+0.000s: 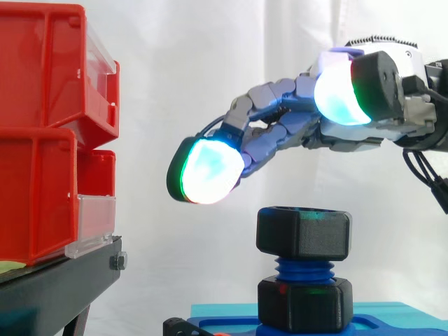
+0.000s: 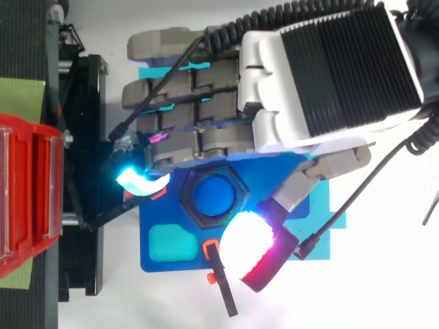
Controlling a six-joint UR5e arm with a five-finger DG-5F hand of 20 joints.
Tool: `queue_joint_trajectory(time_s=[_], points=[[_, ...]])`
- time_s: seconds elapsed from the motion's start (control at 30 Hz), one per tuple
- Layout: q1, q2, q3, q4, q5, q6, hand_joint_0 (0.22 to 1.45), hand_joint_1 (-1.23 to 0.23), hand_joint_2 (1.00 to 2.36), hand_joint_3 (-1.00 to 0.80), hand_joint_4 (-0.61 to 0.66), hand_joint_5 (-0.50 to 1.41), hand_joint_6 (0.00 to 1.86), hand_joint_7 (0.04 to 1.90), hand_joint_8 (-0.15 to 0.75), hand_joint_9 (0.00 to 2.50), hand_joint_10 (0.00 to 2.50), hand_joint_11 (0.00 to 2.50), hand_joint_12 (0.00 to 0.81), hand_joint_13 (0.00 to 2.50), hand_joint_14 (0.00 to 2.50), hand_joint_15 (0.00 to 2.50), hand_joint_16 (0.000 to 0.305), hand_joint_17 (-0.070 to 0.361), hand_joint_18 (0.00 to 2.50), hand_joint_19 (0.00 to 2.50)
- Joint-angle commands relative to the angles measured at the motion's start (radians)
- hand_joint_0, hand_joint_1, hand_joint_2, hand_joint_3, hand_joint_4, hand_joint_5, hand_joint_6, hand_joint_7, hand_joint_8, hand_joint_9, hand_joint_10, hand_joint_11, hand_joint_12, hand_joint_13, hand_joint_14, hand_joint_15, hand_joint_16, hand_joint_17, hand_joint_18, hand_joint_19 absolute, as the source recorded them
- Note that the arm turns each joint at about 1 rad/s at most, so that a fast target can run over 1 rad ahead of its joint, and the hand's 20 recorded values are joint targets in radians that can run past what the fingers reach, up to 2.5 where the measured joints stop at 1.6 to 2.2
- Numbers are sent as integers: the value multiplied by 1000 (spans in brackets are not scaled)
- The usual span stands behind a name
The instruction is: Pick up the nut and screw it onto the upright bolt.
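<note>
Side view: hand (image 1: 294, 129) hovers above nut (image 1: 303, 232), red bins (image 1: 42, 140) well apart.

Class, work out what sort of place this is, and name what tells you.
Probably a robotics lab bench: a robot hand above a nut on a bolt, red bins on a stand, a white curtain behind.

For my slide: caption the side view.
Open hand hovers above the black nut sitting atop the blue upright bolt, not touching it.
</note>
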Motion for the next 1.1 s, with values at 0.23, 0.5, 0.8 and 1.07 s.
queue_joint_trajectory(time_s=[0.23, 0.5, 0.8, 1.07], points=[[3, 1, -5, -19, 9, 1, 510, -96, 1000, -500, 229, -101, 503, 844, 229, 526, 0, 0, 289, 379, 0, 0, 30, 67, 26, 0], [-5, -1, -5, -31, 6, 0, 525, -121, 1000, -500, 281, -59, 504, 1054, 248, 611, 0, 0, 270, 445, 0, 0, 25, 57, 75, 0], [-18, 1, -6, -47, -6, 0, 536, -162, 1000, -500, 253, -17, 504, 1251, 256, 694, 0, 0, 251, 503, 0, 0, 21, 47, 140, 0], [-29, 1, -5, -50, -9, 0, 544, -211, 1000, -500, 188, 22, 503, 1405, 258, 806, 0, 0, 228, 585, 0, 0, 18, 39, 206, 0]])
